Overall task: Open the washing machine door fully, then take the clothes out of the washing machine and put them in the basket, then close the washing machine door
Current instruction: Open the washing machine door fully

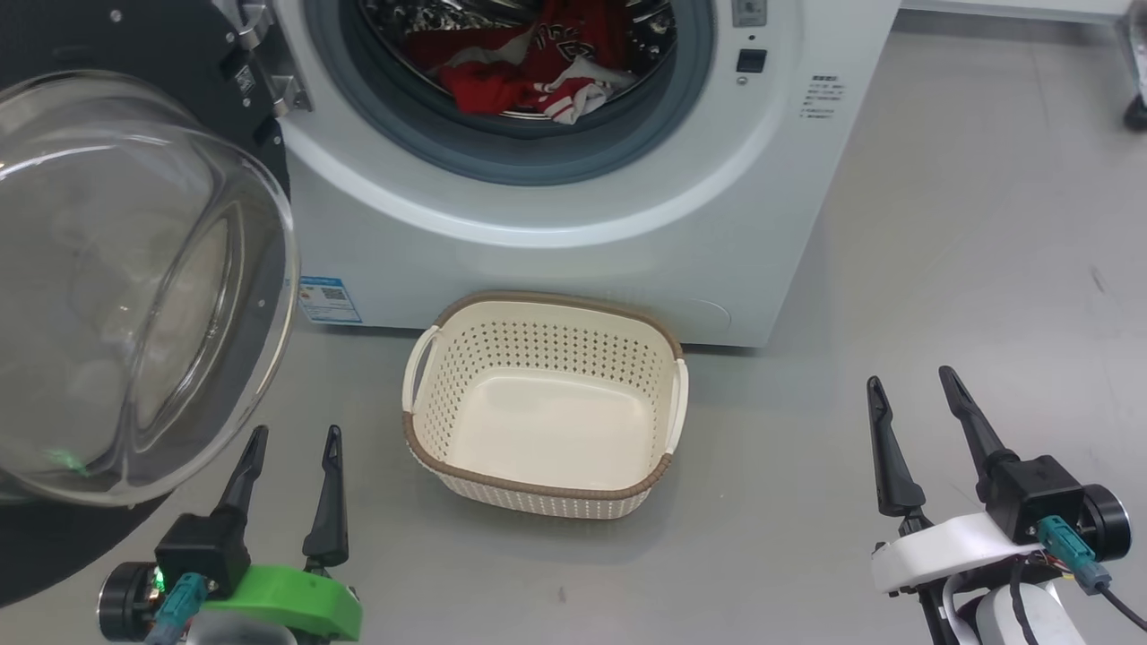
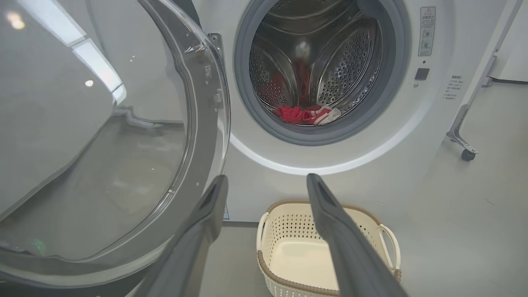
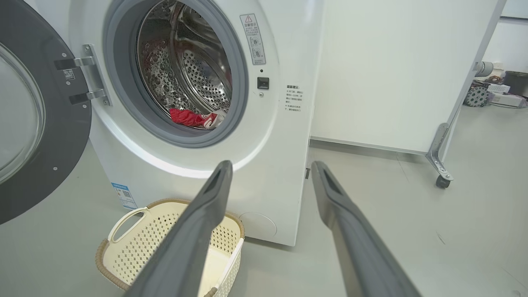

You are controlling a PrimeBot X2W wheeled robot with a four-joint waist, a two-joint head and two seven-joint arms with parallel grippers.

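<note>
The white washing machine (image 1: 556,224) stands ahead with its round black door (image 1: 125,287) swung wide to the left, its clear glass bowl bulging toward me. Red clothes (image 1: 529,63) with white trim lie in the steel drum (image 2: 313,62), also seen as clothes (image 2: 307,115) and clothes (image 3: 194,119). The cream basket (image 1: 547,488) sits empty on the floor in front of the machine. My left gripper (image 1: 291,439) is open at the lower left, just right of the glass bowl, holding nothing. My right gripper (image 1: 914,381) is open at the lower right, holding nothing.
Grey floor (image 1: 941,269) spreads to the right of the machine. A white panel on a castor leg (image 3: 441,165) stands behind and to the right. The open door fills the space to my left, close to the left fingers (image 2: 206,214).
</note>
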